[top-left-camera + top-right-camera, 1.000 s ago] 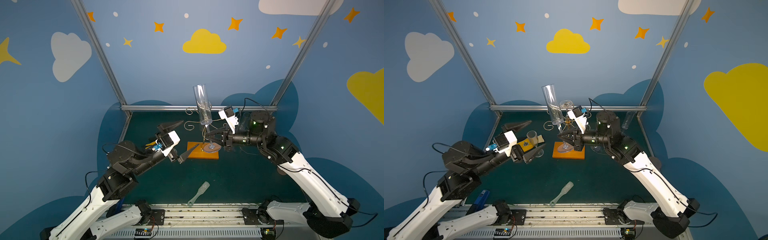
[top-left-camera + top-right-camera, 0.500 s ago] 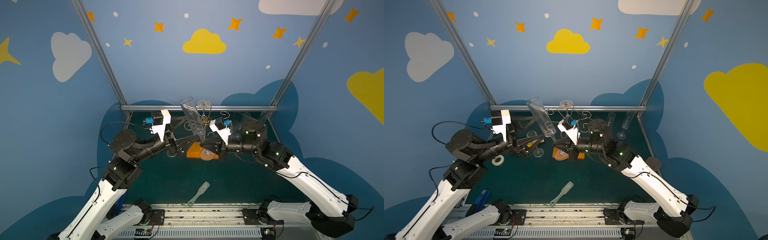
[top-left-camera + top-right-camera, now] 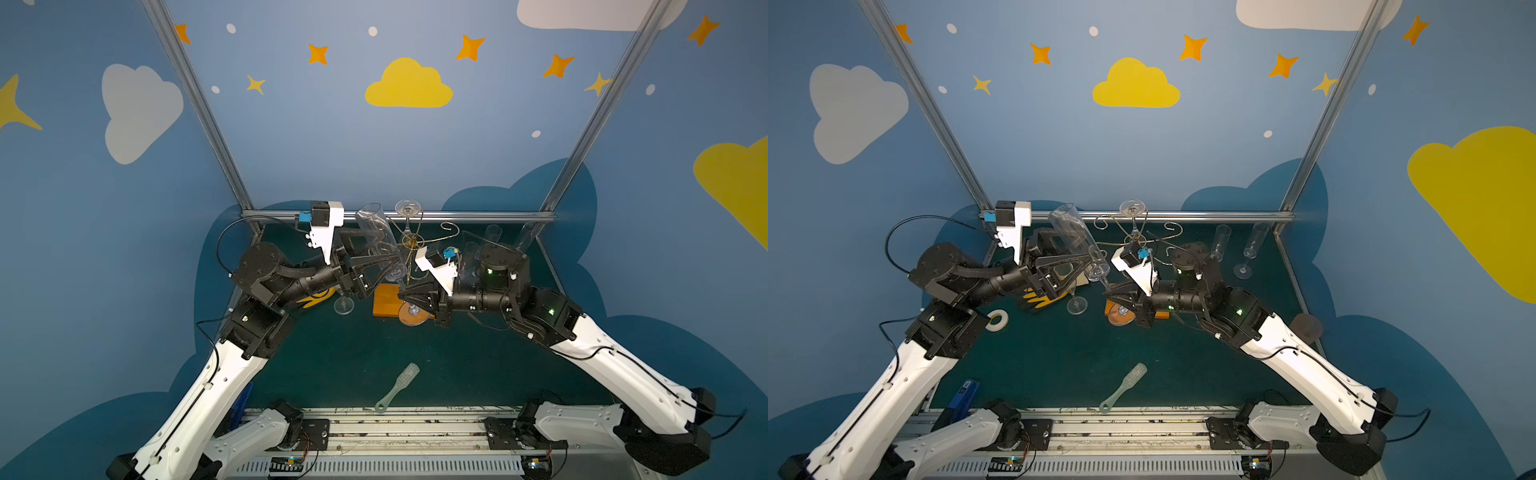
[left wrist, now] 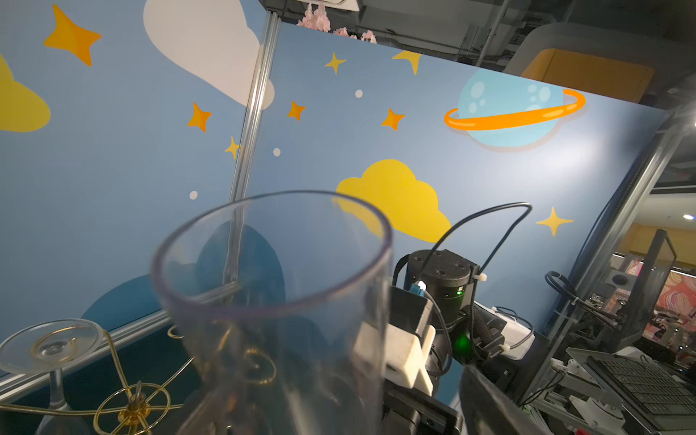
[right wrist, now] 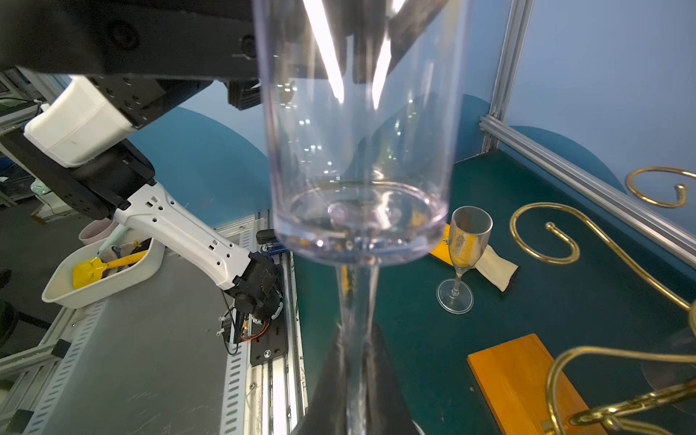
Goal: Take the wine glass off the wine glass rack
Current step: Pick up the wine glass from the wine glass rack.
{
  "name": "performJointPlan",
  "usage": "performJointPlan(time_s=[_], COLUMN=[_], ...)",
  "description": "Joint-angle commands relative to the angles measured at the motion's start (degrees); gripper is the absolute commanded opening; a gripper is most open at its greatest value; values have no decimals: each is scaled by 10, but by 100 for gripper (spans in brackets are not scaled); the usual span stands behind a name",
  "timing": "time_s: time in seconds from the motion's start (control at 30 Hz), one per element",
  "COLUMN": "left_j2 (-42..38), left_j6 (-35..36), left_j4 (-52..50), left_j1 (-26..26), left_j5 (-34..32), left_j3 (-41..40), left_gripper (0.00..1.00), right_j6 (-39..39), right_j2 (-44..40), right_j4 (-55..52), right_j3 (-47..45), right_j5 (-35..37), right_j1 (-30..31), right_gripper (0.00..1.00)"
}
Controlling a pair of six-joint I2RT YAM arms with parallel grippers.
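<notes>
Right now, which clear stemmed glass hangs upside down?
The clear stemmed glass on the gold wire rack; it alone has its foot uppermost.

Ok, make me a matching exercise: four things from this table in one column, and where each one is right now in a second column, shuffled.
Things
1. tilted champagne flute
2. upside-down glass
3. small wine glass
4. roll of tape

Places
A. standing upright on the green mat, beside the yellow glove
B. lying flat on the mat, close to the left arm
C. stem pinched in the shut right pincer
D. hanging foot-up from the wine glass rack

Pairs: 1-C, 2-D, 3-A, 4-B
</notes>
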Motion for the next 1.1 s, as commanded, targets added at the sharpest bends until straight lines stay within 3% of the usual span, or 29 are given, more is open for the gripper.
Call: performJointPlan(time_s=[0.0,0.17,0.6,0.9,0.93,0.97,1.03,1.07], left_j2=[-3,1,-3,-16,-18,-21,-28,-33], left_j6=[-27,-33,-32,-14,-12,-9,-1,6], left_j4=[37,53,59,49,48,47,38,30], left_j1=[4,6,7,10,10,10,10,10], left_j5=[-5,1,-9,-28,-29,-32,-40,-45], left_j3=[3,-3,-20,-31,-33,-34,-37,-36], left_gripper=[91,82,41,33,33,33,32,32], right_j6=[-13,-5,2,12,14,17,29,34], right_j2=[-15,-16,-10,-3,-3,-3,-7,-12], right_j4=[21,36,61,61,61,61,60,59], right_j3=[-4,-18,-33,-42,-42,-42,-40,-41], right_j5=[3,6,19,43,49,59,89,104], right_j1=[9,20,38,45,45,46,46,46], right_gripper=[0,0,0,0,19,49,85,89])
